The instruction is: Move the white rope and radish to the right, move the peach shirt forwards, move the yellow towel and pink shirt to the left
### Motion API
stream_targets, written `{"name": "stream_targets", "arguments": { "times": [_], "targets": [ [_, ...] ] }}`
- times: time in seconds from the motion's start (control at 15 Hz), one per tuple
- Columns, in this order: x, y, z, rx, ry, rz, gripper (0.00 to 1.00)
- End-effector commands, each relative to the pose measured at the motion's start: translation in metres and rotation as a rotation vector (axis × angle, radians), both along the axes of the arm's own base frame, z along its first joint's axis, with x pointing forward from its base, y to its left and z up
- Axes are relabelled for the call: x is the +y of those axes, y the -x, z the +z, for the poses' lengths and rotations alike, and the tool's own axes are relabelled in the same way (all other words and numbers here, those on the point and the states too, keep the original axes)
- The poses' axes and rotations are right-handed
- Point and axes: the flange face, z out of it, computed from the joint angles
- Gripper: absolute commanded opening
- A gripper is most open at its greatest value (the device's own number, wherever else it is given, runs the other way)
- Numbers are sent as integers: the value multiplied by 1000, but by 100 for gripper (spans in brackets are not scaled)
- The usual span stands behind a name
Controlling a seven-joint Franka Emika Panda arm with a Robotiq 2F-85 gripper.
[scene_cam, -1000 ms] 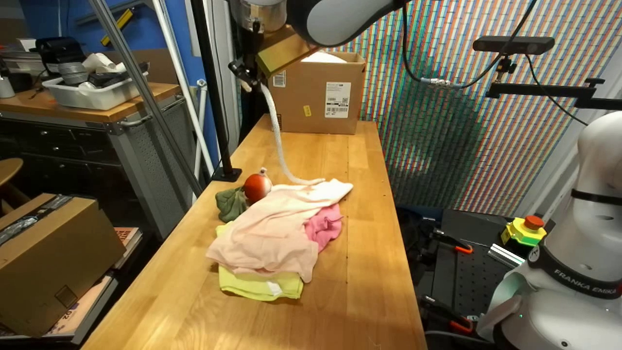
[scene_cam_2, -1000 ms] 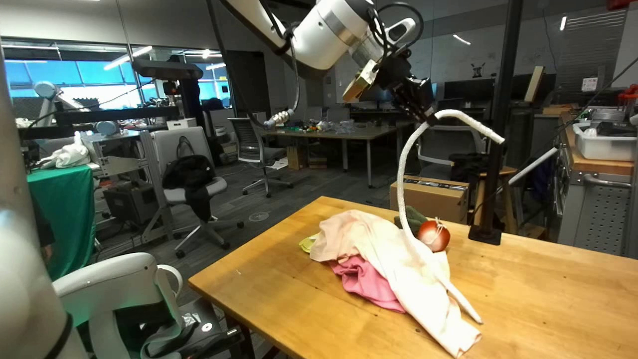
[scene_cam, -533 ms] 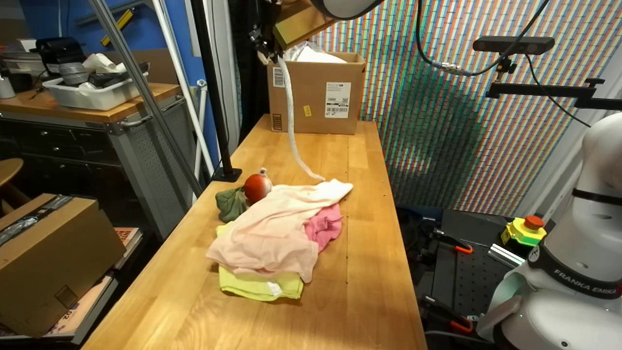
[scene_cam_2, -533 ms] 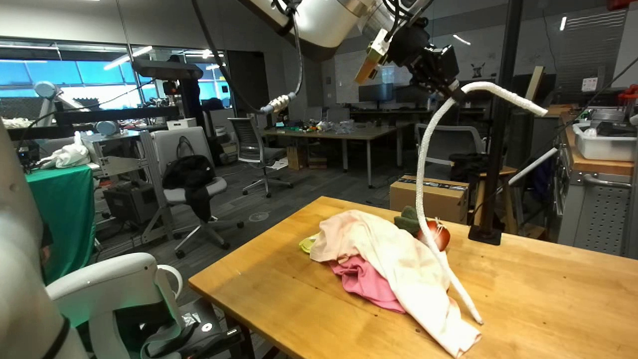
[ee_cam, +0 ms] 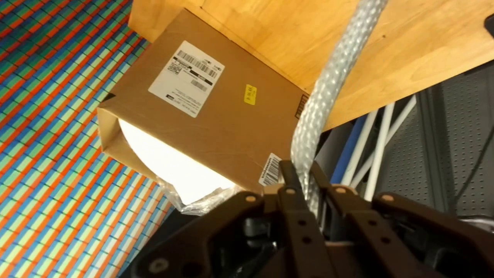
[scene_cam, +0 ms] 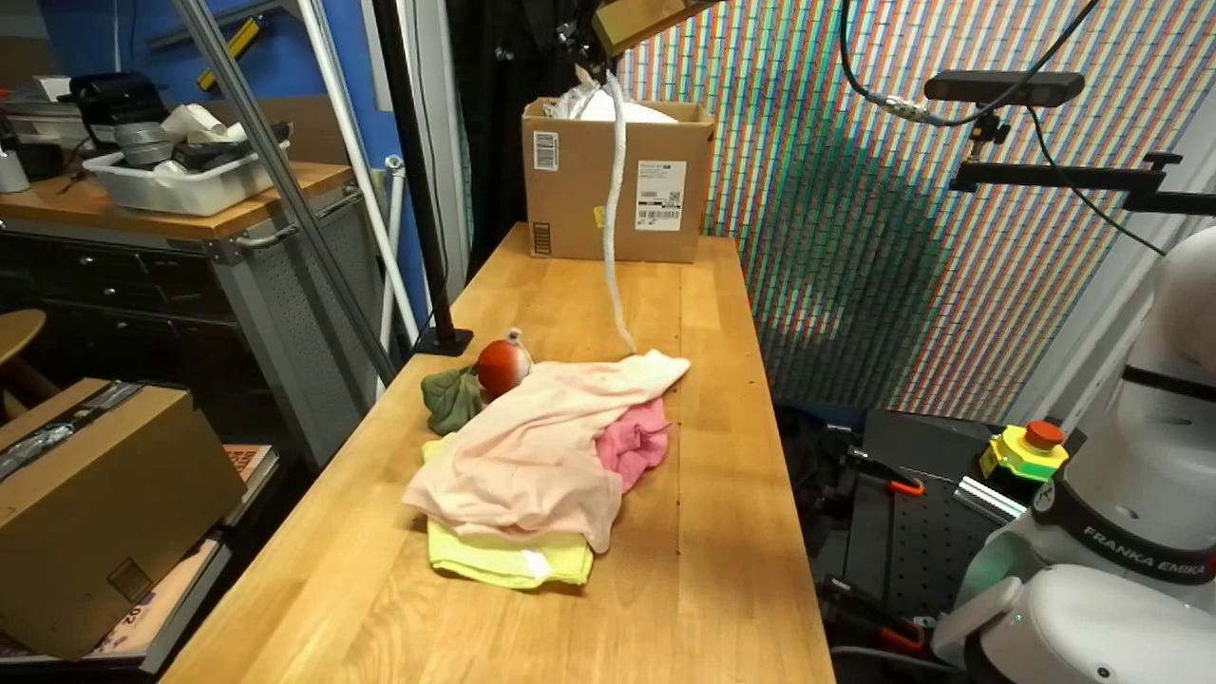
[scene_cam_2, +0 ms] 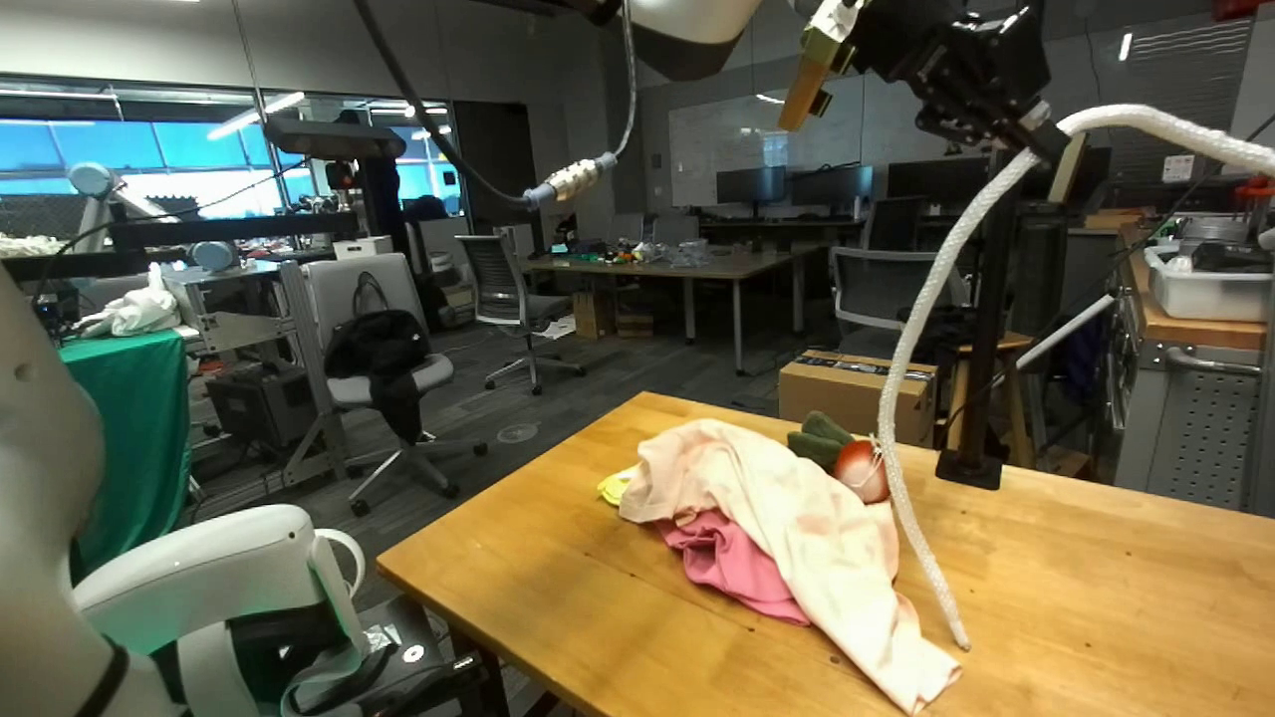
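My gripper point(ee_cam: 303, 170) is shut on the white rope point(ee_cam: 335, 73) and holds it high above the table. In both exterior views the rope point(scene_cam: 613, 190) hangs down, its lower end point(scene_cam_2: 956, 627) at the table beside the peach shirt. Another stretch of the rope runs on past the fingers point(scene_cam_2: 1041, 139). The red radish point(scene_cam: 503, 368) with a dark green leafy part point(scene_cam: 451, 399) lies against the peach shirt point(scene_cam: 541, 446). The peach shirt lies over the pink shirt point(scene_cam: 635, 442) and the yellow towel point(scene_cam: 503, 560), hiding much of both.
An open cardboard box point(ee_cam: 231, 135) with white contents stands at the table's far end. A black pole base point(scene_cam: 444, 340) is fixed at the table edge near the radish. The wooden table point(scene_cam: 731, 494) has bare wood around the pile.
My gripper has moved up and, in both exterior views, rightwards with the rope. The rope has lifted off the peach shirt and hangs straighter. The radish and cloths have not moved.
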Motion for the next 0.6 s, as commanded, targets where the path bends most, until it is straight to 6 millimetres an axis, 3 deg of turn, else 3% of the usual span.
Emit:
{"name": "stream_targets", "arguments": {
  "times": [0.0, 0.33, 0.53],
  "targets": [
    [-49, 9, 23, 6, 12, -35, 3],
    [-115, 13, 28, 81, -53, -35, 3],
    [-141, 16, 29, 142, -151, 10, 3]
  ]
}}
